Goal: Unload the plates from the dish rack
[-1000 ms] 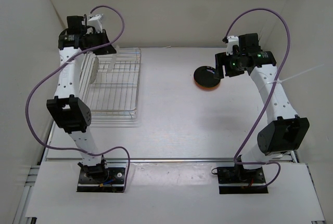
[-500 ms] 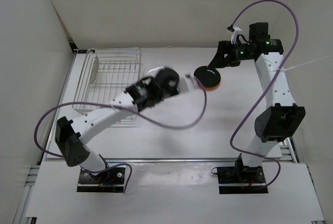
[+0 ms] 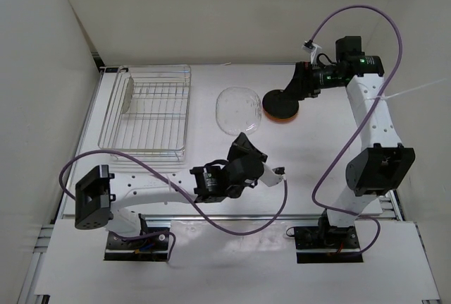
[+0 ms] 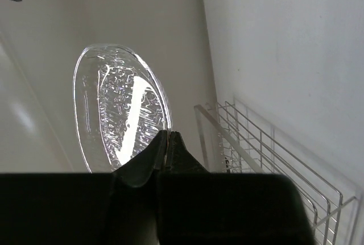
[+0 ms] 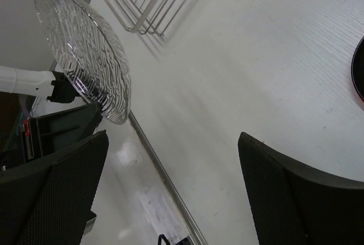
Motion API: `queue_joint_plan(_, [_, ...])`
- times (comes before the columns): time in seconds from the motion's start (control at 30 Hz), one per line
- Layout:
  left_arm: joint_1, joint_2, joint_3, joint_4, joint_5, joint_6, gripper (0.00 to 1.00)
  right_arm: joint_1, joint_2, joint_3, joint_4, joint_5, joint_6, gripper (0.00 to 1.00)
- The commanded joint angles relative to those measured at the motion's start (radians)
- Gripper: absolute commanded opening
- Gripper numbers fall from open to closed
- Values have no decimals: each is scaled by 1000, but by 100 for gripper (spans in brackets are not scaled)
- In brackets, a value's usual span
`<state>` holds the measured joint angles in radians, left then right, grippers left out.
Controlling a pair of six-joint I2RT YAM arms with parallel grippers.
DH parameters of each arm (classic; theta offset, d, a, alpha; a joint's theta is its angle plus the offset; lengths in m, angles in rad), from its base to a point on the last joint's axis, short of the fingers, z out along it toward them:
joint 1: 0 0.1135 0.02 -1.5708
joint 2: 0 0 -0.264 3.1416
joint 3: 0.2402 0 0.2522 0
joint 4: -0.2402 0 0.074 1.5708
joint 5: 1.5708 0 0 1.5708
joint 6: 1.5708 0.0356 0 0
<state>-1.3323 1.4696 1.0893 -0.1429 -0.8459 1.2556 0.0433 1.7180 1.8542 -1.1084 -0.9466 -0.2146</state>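
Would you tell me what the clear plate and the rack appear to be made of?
Clear plate: glass or clear plastic; it is see-through, with a pebbled texture and glossy glints. Rack: thin metal wire, silvery and shiny, probably plated steel.

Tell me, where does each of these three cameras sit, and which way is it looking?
Top external: fixed above and behind the bases, looking down on the table; left arm and right arm show whole.
Left wrist: on the left arm, looking along the left gripper, shut on the clear plate.
Right wrist: on the right arm, slanting down across the table between the fingers of the open right gripper.
Shared: both wrist views catch the clear plate and the dish rack.
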Motion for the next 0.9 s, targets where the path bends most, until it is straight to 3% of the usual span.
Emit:
queue_joint_plan(0.0, [-18, 24, 55, 74, -62, 41, 11, 1, -80, -24, 5, -61, -32, 97])
queue_joint_plan(0.33, [-38, 162, 239, 23, -42, -12, 11, 20, -107, -75, 51, -40, -5, 91])
queue_joint_plan(0.5, [-47, 216, 342, -26, -33, -76, 11, 29, -107, -93, 85, -1, 43, 82])
queue_joint_plan(0.63, [-47, 227, 351, -26, -33, -76, 11, 29, -107, -102, 107, 8, 64, 60])
queue_joint_plan(0.77, [-47, 247, 360, -26, -33, -76, 11, 29, -107, -102, 117, 31, 83, 22])
queue_joint_plan(0.87, [-47, 256, 369, -26, -33, -85, 11, 29, -116, -124, 137, 45, 93, 17])
